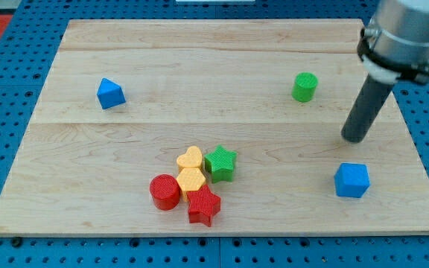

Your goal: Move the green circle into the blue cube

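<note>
- The wooden board (199, 67) fills nearly the whole view, pale planks lying on a blue pegboard surface (6, 89) that shows around its edges.
- The arm's grey housing (408, 30) enters at the view's top right, and the dark rod drops from it to my tip (354, 138), which rests on the board at the view's right — there is no claw on this rig, only the rod, so nothing is spread, pressed together or pinched.
- The blue cube (351, 180) sits near the view's bottom right, just below my tip but apart from it.
- The green star (220, 163) belongs to a cluster at the lower middle, touching the yellow blocks on its left.
- The red cylinder (164, 191) is the cluster's leftmost piece.
- The red star (204, 206) lies at the cluster's bottom, against the lower yellow block.
- Two yellow blocks stack up the view: a yellow heart (190, 158) above a yellow hexagon-like block (191, 179), touching each other.
- The green circle (304, 86) stands alone at the upper right, to the left of the rod and above my tip — well apart from the blue cube.
- A blue triangular block (110, 93) sits alone at the view's upper left.
</note>
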`<state>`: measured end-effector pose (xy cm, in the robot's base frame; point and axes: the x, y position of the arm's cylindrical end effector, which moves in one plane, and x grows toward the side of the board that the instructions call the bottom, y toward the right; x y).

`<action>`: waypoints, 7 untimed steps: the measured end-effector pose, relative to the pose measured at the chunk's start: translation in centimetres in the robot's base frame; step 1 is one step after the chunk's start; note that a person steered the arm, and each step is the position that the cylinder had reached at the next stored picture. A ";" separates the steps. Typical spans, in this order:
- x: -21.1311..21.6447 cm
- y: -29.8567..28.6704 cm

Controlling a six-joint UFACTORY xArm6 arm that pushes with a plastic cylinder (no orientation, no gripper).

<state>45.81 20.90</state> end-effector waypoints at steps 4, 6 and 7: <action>-14.7 -1.9; -6.3 -4.5; -8.8 -5.3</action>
<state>36.99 15.63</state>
